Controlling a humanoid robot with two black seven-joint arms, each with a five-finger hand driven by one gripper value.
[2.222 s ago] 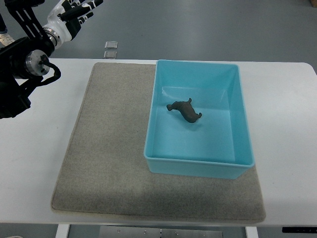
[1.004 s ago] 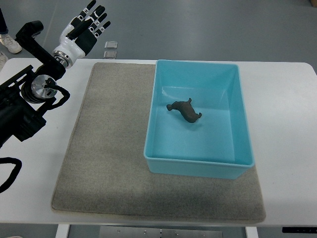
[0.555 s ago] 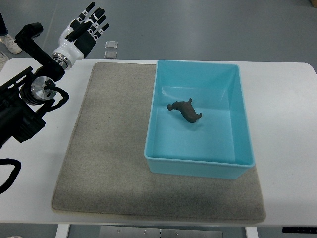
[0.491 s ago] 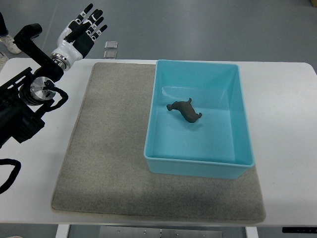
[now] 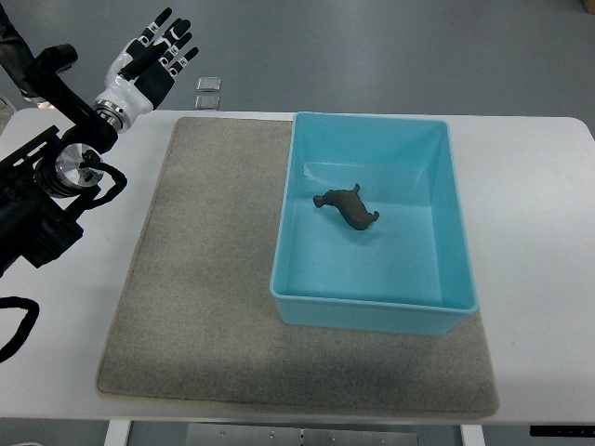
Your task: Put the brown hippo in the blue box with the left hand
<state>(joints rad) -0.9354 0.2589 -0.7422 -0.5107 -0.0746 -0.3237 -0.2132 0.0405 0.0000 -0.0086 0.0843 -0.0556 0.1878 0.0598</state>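
Observation:
The brown hippo [image 5: 347, 208] lies on the floor of the blue box [image 5: 457, 232], near the box's middle. The box stands on the right part of a grey mat [image 5: 204, 279]. My left hand [image 5: 153, 56] is open with fingers spread, empty, held above the table's far left corner, well away from the box. Its black arm [image 5: 46, 186] comes in from the left edge.
The white table [image 5: 539, 260] extends right of the box. Two small clear squares [image 5: 208, 91] lie on the floor beyond the table's far edge. A loop of black cable [image 5: 14, 325] shows at the left edge.
My left hand has barely moved over the last second, staying open. The hippo and box have not moved.

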